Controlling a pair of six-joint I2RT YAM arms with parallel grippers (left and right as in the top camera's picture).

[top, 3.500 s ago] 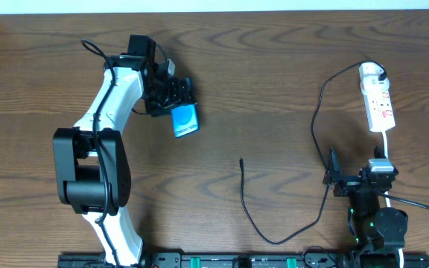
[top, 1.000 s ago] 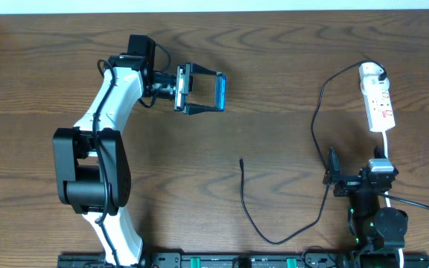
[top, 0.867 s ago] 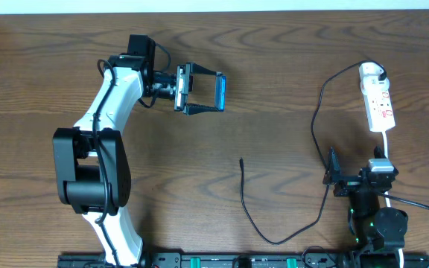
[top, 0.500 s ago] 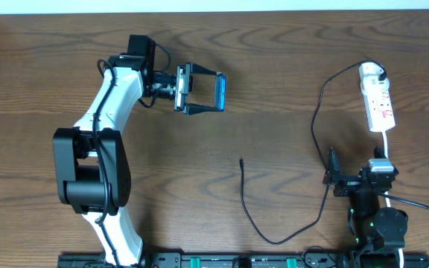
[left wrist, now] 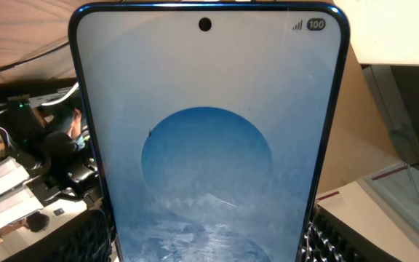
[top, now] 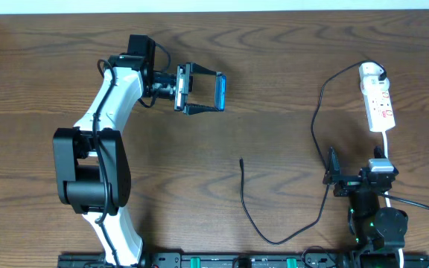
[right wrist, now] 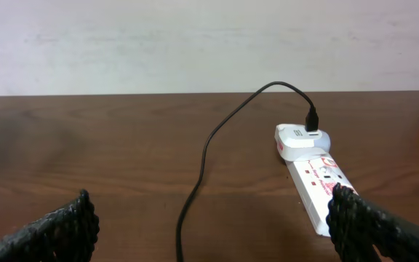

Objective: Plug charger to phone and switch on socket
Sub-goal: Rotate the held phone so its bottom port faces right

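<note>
Phone [top: 220, 89] is held in the air over the upper middle of the table [top: 36, 74], clamped in the left gripper [top: 217, 92]. From overhead it shows only as a thin blue strip set crosswise between the two fingers, its screen turned back toward the wrist. In the left wrist view the screen [left wrist: 208, 145] fills the frame: pale, with a large blue circle, a camera hole at the top and a "100" badge in the corner. The dark ribbed pads [left wrist: 86, 244] press against its two long edges, low in the picture.

Right of the phone and well apart from it, the charger [top: 245, 201] has its plug tip [top: 242, 161] lying free on the wood near the middle of the table. The black cable runs down from the tip, loops along the near edge, climbs past the right arm and arcs over to its white head [top: 372, 73], which is seated in the far end of the socket [top: 382, 110].

The socket lies at the right edge, red markings up. The right gripper [right wrist: 211, 218] is held above the right side of the table, facing the socket [right wrist: 318, 182], with its fingers [right wrist: 57, 229] spread wide and nothing between them.
</note>
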